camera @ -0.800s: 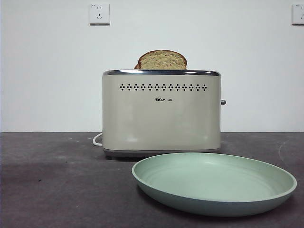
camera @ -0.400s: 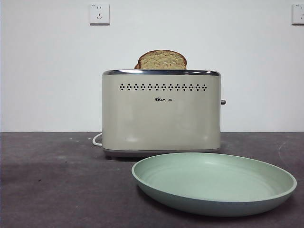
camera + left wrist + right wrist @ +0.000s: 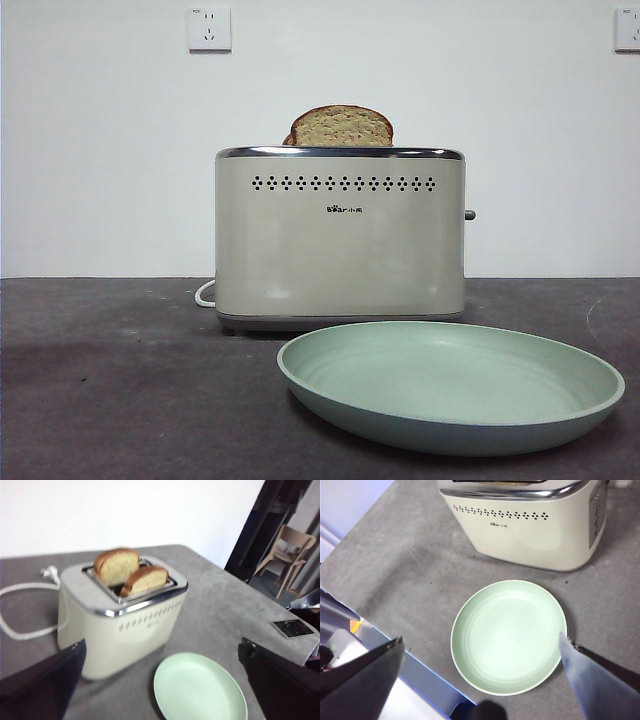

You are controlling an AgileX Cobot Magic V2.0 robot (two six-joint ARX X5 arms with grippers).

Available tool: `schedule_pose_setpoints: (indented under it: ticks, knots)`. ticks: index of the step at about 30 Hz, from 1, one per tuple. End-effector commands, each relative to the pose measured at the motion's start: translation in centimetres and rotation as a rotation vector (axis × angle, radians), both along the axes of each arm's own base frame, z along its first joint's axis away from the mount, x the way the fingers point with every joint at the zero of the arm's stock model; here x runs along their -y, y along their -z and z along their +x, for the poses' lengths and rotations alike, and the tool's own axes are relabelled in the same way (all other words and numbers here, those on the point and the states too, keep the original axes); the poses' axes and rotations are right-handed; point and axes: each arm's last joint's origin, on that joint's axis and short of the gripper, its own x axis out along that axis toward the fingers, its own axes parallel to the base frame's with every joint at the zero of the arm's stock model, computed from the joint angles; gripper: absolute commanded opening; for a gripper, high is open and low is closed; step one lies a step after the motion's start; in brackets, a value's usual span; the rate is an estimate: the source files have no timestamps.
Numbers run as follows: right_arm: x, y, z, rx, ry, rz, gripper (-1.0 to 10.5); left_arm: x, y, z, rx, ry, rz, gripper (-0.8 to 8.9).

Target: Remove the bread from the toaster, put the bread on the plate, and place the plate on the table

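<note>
The cream toaster (image 3: 340, 235) stands on the dark table (image 3: 110, 380), and the tan bread (image 3: 342, 126) pokes its domed top out of the near slot. The left wrist view shows the toaster (image 3: 120, 625) with two slices, one (image 3: 146, 579) in the slot on the dotted side and one (image 3: 116, 565) behind it. The mint-green plate (image 3: 450, 385) lies empty on the table in front of the toaster. My left gripper (image 3: 162, 647) hangs open above and in front of the toaster. My right gripper (image 3: 480, 637) is open high over the plate (image 3: 509, 635). Neither gripper shows in the front view.
A white power cord (image 3: 20, 630) trails behind the toaster. A small dark device (image 3: 293, 628) lies near the table's corner, with a chair (image 3: 287, 550) beyond. The table's front edge (image 3: 395, 645) runs near the plate. A wall socket (image 3: 209, 28) sits above.
</note>
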Motion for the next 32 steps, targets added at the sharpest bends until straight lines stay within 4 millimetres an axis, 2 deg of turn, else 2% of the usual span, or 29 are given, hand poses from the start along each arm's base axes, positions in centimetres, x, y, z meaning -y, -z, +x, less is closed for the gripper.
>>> schedule_pose_setpoints:
  ticks: [1, 7, 18, 26, 32]
  knots:
    - [0.0, 0.0, 0.1, -0.001, -0.002, 0.002, 6.3, 0.5, -0.4, 1.6, 0.048, 0.039, 0.001, 5.83]
    - [-0.1, 0.1, 0.3, -0.009, -0.002, 0.0, 6.3, 2.5, -0.5, 6.0, 0.122, 0.134, 0.037, 5.83]
    - [-0.1, 0.1, 0.5, -0.016, -0.001, -0.002, 6.3, 8.0, -0.1, 15.1, 0.172, 0.194, 0.169, 5.83]
    - [-0.1, 0.2, 0.6, -0.02, 0.001, -0.005, 6.3, 12.5, 2.6, 20.4, 0.154, 0.244, 0.269, 5.79]
    - [-0.1, 0.3, 0.8, -0.03, 0.002, -0.006, 6.3, 14.9, 5.4, 22.4, 0.141, 0.248, 0.329, 5.79]
